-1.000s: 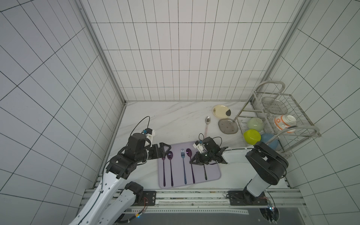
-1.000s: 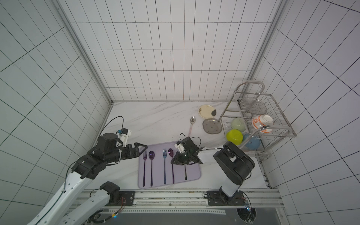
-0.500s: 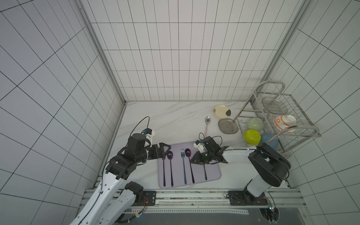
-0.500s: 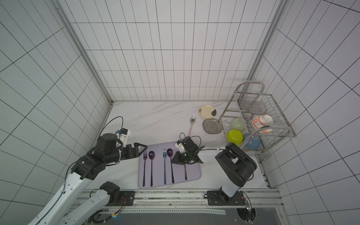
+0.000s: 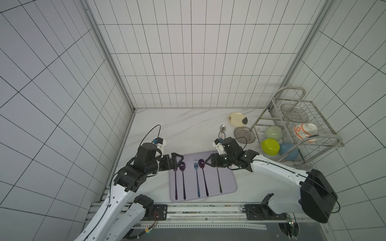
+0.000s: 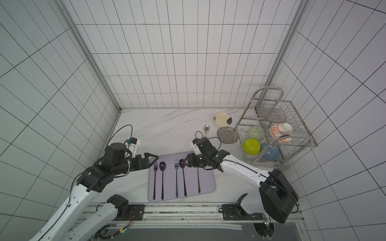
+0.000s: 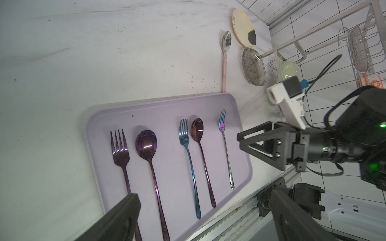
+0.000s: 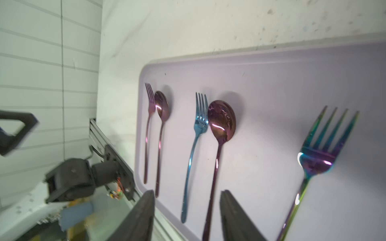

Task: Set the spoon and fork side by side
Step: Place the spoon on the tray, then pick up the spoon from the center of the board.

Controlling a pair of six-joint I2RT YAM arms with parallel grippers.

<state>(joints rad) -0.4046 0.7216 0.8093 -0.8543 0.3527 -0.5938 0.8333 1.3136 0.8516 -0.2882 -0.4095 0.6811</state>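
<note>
A lavender tray (image 5: 227, 184) (image 6: 208, 183) holds cutlery laid in a row. The dark purple spoon (image 5: 201, 163) (image 8: 221, 123) lies flat right beside the blue fork (image 5: 196, 164) (image 8: 200, 123), bowl next to tines. My right gripper (image 5: 208, 162) (image 8: 187, 194) is open and raised over the tray, gripping nothing. A purple fork (image 7: 120, 150) and purple spoon (image 7: 146, 144) lie paired at the tray's left. A rainbow fork (image 7: 223, 127) lies alone at its right. My left gripper (image 5: 178, 159) (image 7: 202, 196) hovers wide open at the tray's left edge, empty.
On the counter behind the tray lie a silver spoon with a pink handle (image 5: 222, 127), a cream plate (image 5: 237, 119) and a see-through grey dish (image 5: 244, 134). A metal dish rack (image 5: 292, 125) with bowls stands at the right. Tiled walls close in on the left and back.
My right gripper has gone from shut to open, letting go of the dark purple spoon, which now rests beside the blue fork. The left arm has stayed put.
</note>
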